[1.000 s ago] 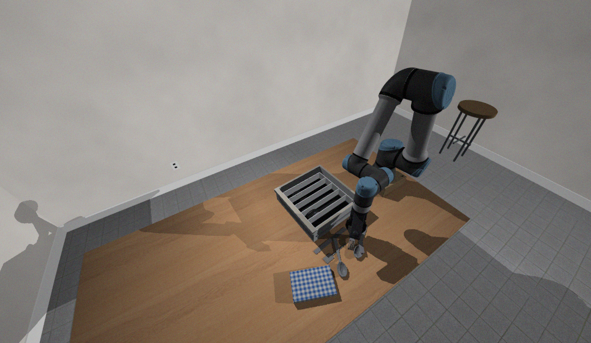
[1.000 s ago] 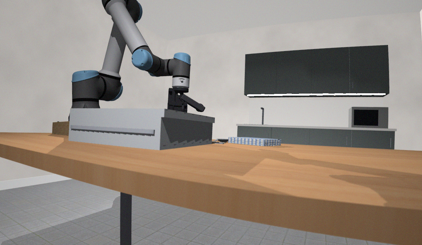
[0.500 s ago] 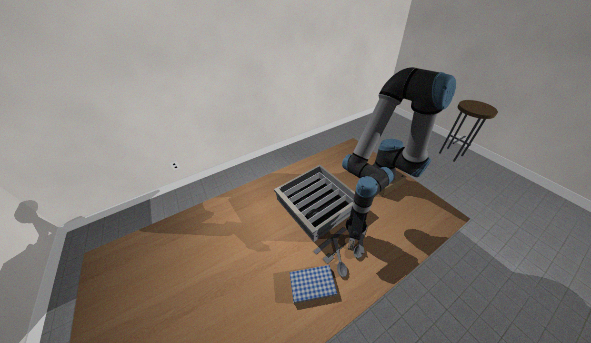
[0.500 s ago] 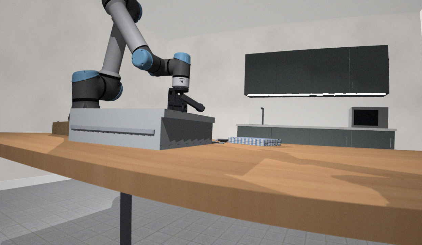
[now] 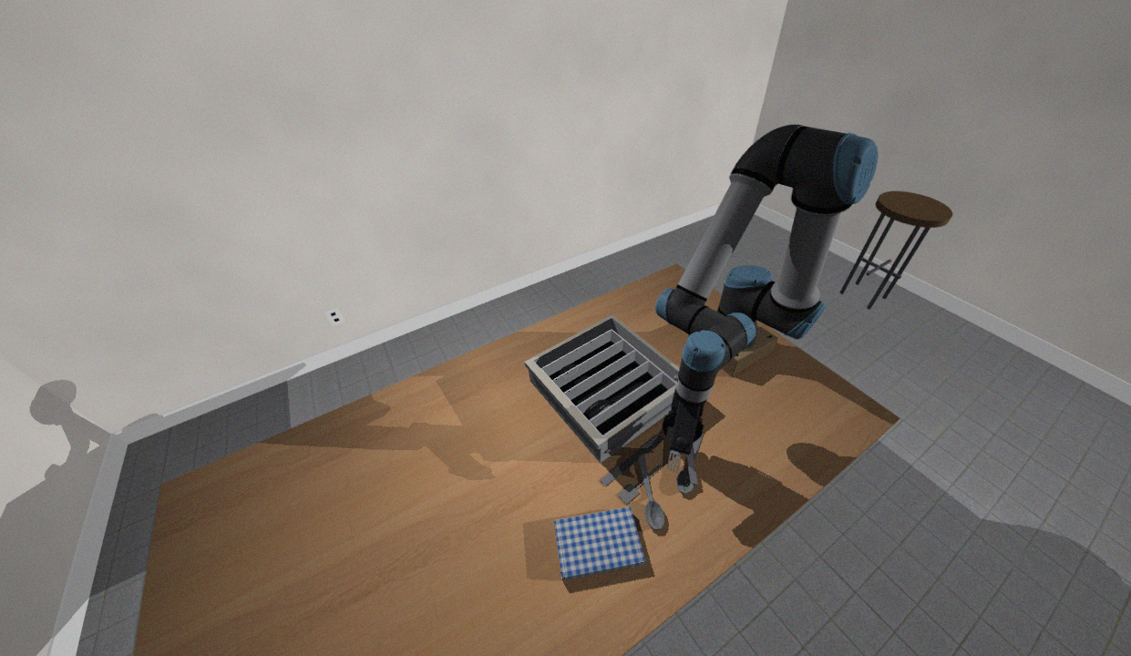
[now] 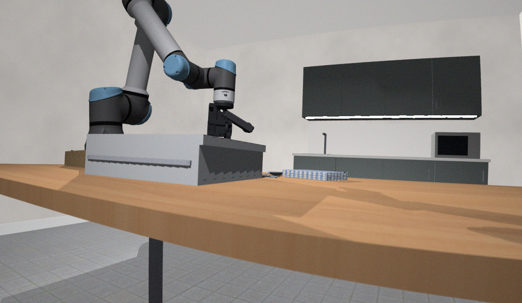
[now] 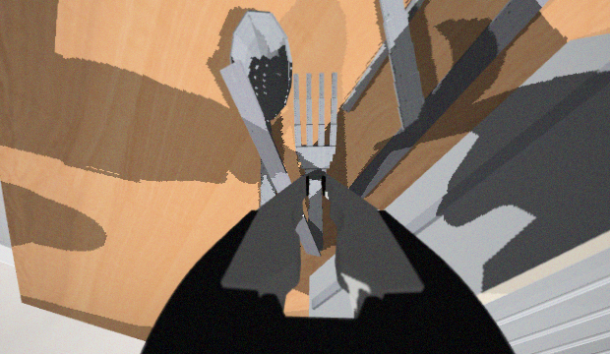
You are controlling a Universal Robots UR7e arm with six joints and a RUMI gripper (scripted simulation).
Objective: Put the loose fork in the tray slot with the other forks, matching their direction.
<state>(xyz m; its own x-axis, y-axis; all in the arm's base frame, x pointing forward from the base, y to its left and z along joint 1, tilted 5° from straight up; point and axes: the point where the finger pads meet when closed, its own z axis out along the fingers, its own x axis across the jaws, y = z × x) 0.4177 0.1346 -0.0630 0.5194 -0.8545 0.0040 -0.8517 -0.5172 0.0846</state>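
In the wrist view my gripper (image 7: 315,176) is shut on the neck of the loose grey fork (image 7: 311,125), whose tines point away from me. The fork is a little above the wooden table. In the top view the gripper (image 5: 682,458) and the fork (image 5: 674,466) hang just off the near right corner of the grey slotted tray (image 5: 604,377). In the exterior view the tray (image 6: 172,158) hides my fingertips and the fork. The tray's slots are dark and I cannot make out the cutlery in them.
A grey spoon (image 7: 261,64) lies on the table just left of the fork, also seen in the top view (image 5: 653,512). Other loose cutlery (image 7: 400,59) lies crossed between fork and tray. A blue checked cloth (image 5: 597,542) lies nearer the front. A stool (image 5: 903,236) stands off the table.
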